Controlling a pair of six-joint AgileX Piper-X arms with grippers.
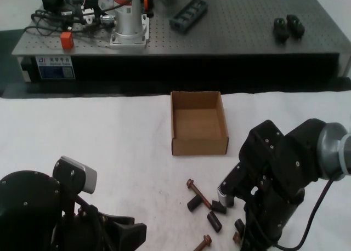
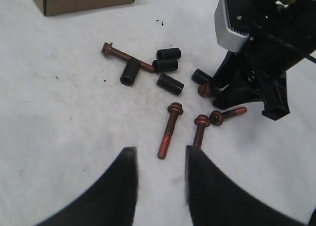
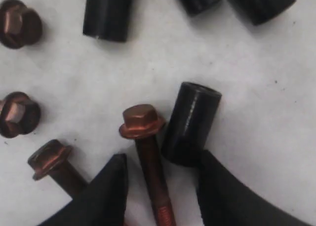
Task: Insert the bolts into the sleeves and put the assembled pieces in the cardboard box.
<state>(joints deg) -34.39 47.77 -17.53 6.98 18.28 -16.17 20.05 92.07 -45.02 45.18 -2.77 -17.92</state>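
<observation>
Copper bolt (image 3: 143, 125), well away from the cardboard box (image 1: 198, 144), is straddled by the right gripper's (image 3: 160, 162) spread fingers (image 3: 106, 196); the shank should be pinched squarely, clear of the adjacent sleeve (image 3: 190, 125). The left gripper's (image 2: 159, 154) fingers are spread, empty.

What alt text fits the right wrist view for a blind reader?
The right gripper, fingers open, hangs over a copper bolt and a black sleeve lying side by side on a white surface. More bolts and sleeves lie around.
</observation>
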